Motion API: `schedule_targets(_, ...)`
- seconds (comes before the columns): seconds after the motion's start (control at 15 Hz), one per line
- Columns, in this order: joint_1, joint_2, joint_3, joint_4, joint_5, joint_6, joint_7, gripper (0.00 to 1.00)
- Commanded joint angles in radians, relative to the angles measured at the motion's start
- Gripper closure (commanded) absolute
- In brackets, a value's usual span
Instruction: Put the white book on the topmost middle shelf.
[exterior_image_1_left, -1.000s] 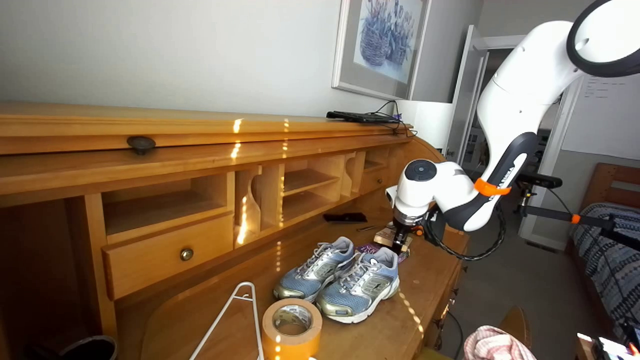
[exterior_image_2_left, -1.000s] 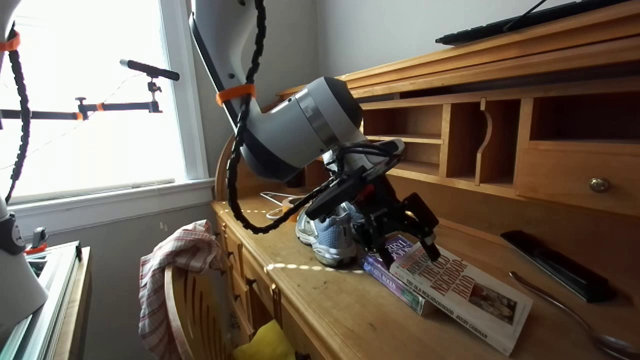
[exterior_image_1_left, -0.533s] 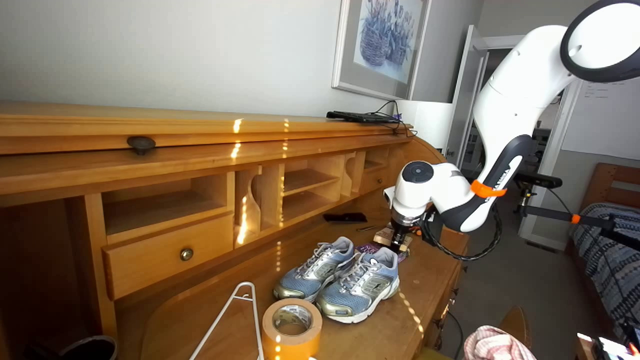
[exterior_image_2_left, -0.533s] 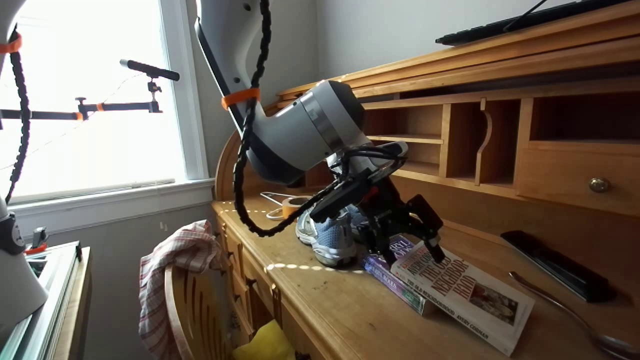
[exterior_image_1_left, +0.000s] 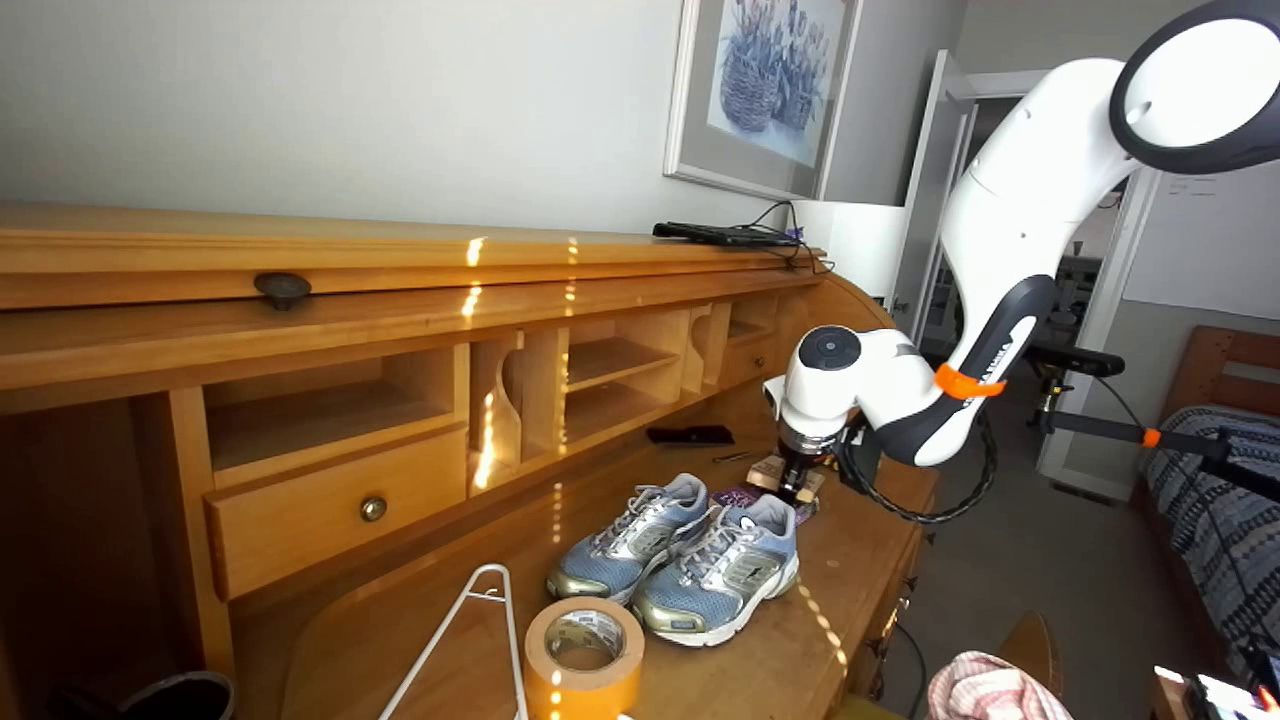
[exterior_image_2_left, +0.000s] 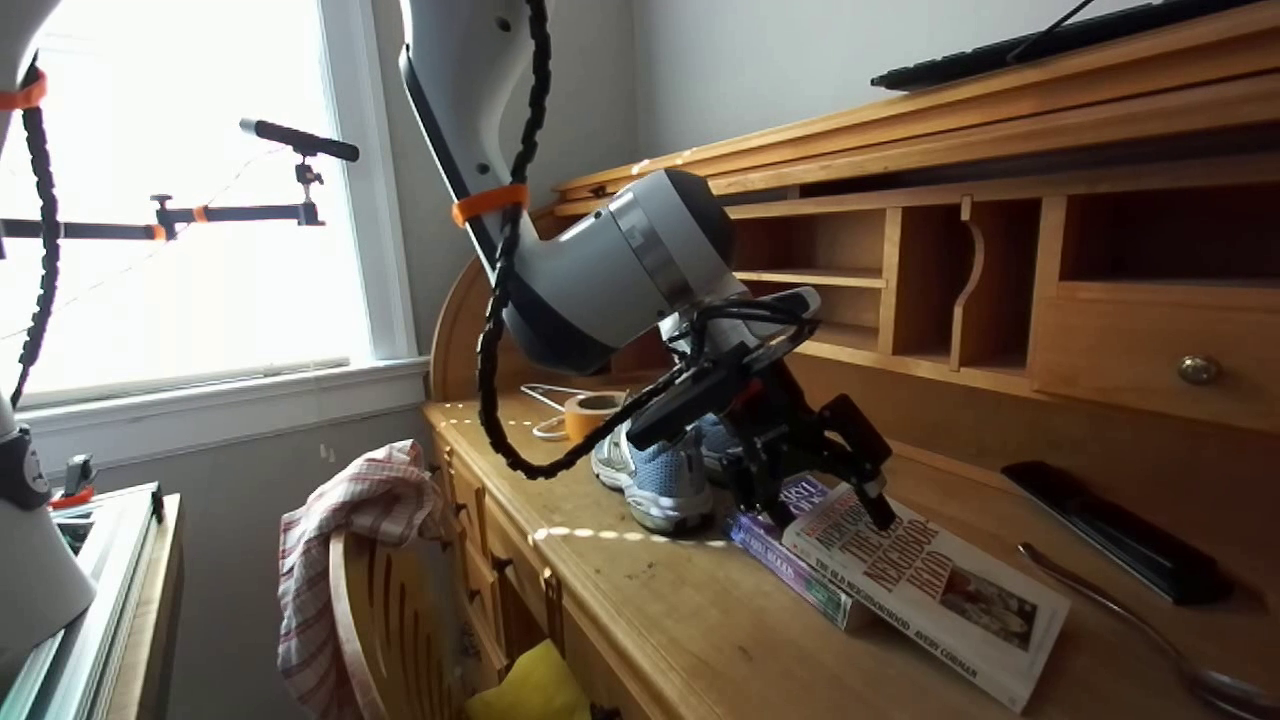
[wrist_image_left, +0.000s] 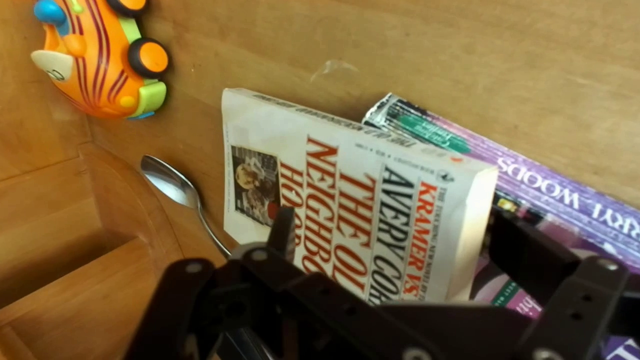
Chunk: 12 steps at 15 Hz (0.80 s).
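Gripper: spread wide, holding nothing
White book: end beneath gripper; apparently pre-grasp alignment
Topmost middle shelf: above gripper; lowering, then closing likely first

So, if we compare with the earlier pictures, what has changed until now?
The gripper has moved slightly right and down in an exterior view, together with the arm. It is open near the white book; nothing was gripped or released. If this book shifted, it is too slight to tell. The sneakers, the tape roll and the spoon stayed as they were.
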Motion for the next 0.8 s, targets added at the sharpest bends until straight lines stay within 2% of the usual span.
schedule_targets(0.0, -0.013, 0.053, 0.02, 0.04, 0.048, -0.027, -0.04, 0.27)
schedule_targets(0.13, -0.018, 0.065, 0.028, 0.047, 0.066, -0.029, -0.05, 0.32)
schedule_targets(0.47, -0.025, 0.067, 0.044, 0.057, 0.112, -0.028, -0.093, 0.69)
schedule_targets(0.67, -0.029, 0.052, 0.053, 0.051, 0.125, -0.033, -0.126, 0.86)
schedule_targets(0.73, -0.03, 0.046, 0.057, 0.046, 0.127, -0.028, -0.135, 0.88)
